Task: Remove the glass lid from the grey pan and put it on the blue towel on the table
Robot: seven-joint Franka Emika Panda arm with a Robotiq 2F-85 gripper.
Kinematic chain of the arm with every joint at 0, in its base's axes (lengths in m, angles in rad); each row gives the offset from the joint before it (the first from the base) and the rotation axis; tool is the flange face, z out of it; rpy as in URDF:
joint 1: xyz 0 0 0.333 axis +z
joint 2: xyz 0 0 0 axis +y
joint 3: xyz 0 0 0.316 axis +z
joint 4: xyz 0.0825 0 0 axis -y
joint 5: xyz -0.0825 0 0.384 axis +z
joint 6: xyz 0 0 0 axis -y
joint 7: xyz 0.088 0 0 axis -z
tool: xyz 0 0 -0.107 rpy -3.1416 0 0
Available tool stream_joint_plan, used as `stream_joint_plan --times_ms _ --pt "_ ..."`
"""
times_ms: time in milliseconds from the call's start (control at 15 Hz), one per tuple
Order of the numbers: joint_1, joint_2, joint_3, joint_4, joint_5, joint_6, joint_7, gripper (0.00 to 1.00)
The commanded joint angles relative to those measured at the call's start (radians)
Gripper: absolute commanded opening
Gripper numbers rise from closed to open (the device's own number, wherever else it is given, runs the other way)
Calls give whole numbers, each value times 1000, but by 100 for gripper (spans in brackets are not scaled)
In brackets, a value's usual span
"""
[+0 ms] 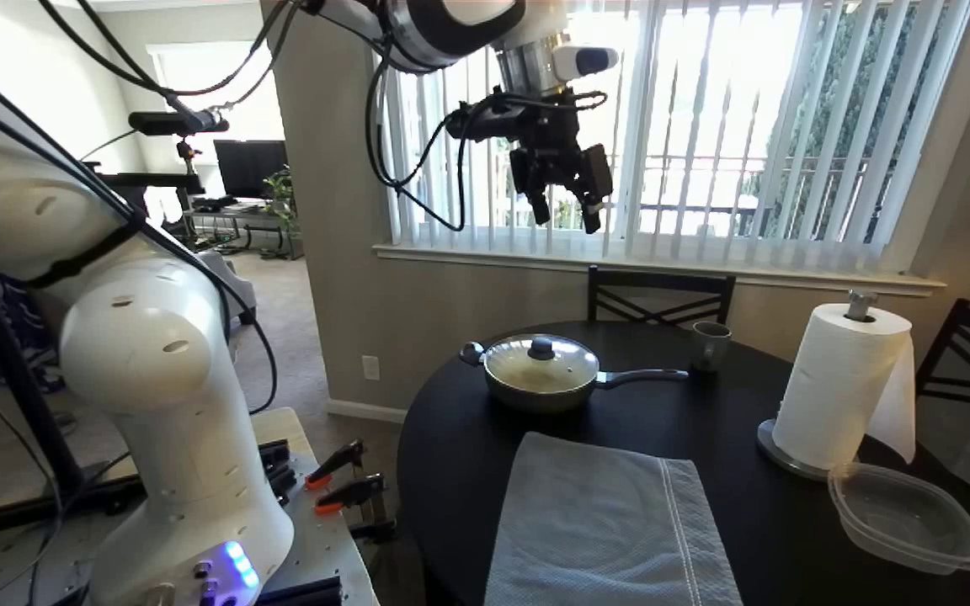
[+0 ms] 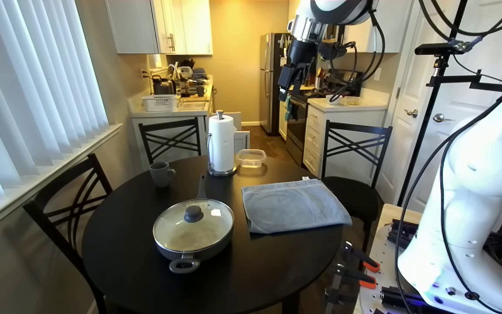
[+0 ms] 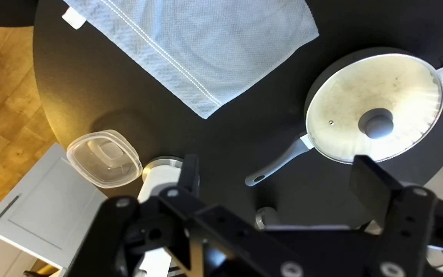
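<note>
The glass lid lies on the grey pan, covering it, with its dark knob upright at the centre. The lid also shows in an exterior view and in the wrist view. The blue towel lies flat beside the pan on the dark round table; it also shows in the wrist view. My gripper is open and empty, high above the table and apart from everything. In the wrist view its fingers are spread wide.
A paper towel roll on a stand and a clear plastic container stand on the table. A grey mug stands near the pan's handle. Black chairs surround the table. A window with blinds is behind.
</note>
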Motion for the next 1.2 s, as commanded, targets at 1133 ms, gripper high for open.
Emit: stream_joint_plan --times_ms 1133 --pt "159 955 239 583 -79 143 -276 100"
